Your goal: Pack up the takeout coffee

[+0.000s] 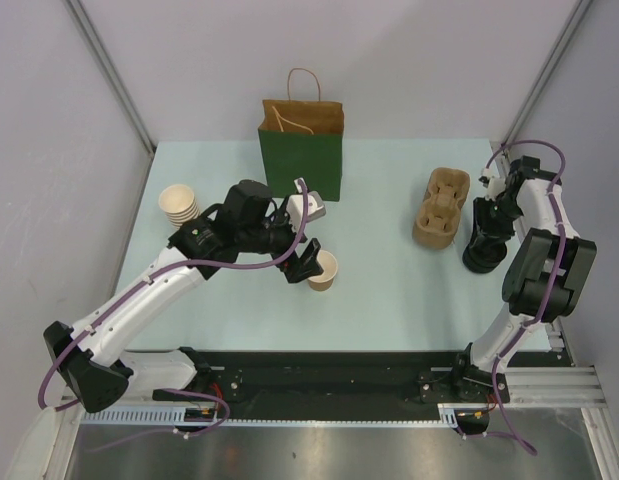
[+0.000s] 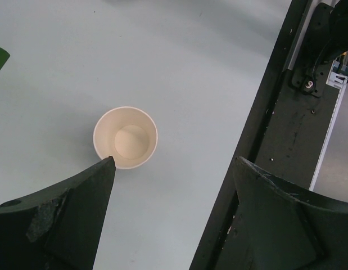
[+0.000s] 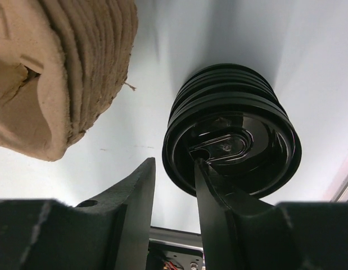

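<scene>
The right gripper [image 3: 175, 167] holds its two dark fingers narrowly apart, straddling the near rim of a stack of glossy round black plastic lids [image 3: 233, 93]. One finger overlaps the top lid. Up and left of the fingers, apart from the lids, sits a brown moulded-pulp cup carrier [image 3: 61, 73] on the pale table [image 3: 218, 34].

No legible text (anywhere here).
</scene>
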Tool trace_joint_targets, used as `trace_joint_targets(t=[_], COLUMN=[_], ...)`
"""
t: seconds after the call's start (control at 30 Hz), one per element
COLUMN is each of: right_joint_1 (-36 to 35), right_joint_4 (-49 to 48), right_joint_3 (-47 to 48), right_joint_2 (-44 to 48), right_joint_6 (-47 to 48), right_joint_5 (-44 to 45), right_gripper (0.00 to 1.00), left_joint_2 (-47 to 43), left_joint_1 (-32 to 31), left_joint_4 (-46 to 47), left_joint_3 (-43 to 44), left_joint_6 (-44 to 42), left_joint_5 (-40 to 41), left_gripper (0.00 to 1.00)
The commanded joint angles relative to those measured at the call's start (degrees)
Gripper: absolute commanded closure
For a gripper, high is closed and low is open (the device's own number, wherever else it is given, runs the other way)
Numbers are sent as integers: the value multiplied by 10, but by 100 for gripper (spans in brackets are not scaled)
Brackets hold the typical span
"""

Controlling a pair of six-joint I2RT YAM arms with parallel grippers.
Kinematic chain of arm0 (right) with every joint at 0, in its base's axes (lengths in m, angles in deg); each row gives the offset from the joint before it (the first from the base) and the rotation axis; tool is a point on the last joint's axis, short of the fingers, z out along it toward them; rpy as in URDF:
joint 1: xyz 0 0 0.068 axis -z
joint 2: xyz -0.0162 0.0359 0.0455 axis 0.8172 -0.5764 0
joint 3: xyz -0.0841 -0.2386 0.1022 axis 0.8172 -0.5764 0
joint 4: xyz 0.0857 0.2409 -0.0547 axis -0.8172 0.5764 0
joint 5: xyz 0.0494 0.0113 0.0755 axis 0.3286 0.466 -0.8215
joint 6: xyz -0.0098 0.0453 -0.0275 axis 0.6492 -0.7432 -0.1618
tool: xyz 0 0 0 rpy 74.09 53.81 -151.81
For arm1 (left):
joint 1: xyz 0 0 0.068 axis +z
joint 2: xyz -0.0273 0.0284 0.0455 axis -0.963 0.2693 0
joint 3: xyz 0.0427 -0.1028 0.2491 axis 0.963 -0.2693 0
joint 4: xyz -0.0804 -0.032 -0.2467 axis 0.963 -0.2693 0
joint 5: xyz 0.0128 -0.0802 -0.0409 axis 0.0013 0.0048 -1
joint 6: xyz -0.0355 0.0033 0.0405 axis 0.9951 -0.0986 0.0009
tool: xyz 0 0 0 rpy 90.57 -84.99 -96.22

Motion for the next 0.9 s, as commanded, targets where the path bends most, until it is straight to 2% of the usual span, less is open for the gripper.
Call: trace_joint_targets(t=[0.0, 0.5, 0.6, 0.87], right_joint_1=[3, 4, 5, 9], right_joint_4=[-10, -17, -17, -17], right_joint_3=[-3, -3, -4, -4], right_joint_2=[-8, -15, -15, -17], right_joint_6=[-5, -9, -9, -9], right_joint_5=[-7, -13, -14, -17], right_gripper=[61, 62, 67, 68], left_joint_2=[-6, -3, -2, 1], left_joint_1=[4, 4, 4, 4], left_joint_4=[17, 21, 21, 21], left_joint_3=[-4, -11, -10, -9], left_joint_6=[8, 9, 11, 11], left_joint_5=[-18, -23, -24, -26], left_gripper=[9, 9, 9, 9])
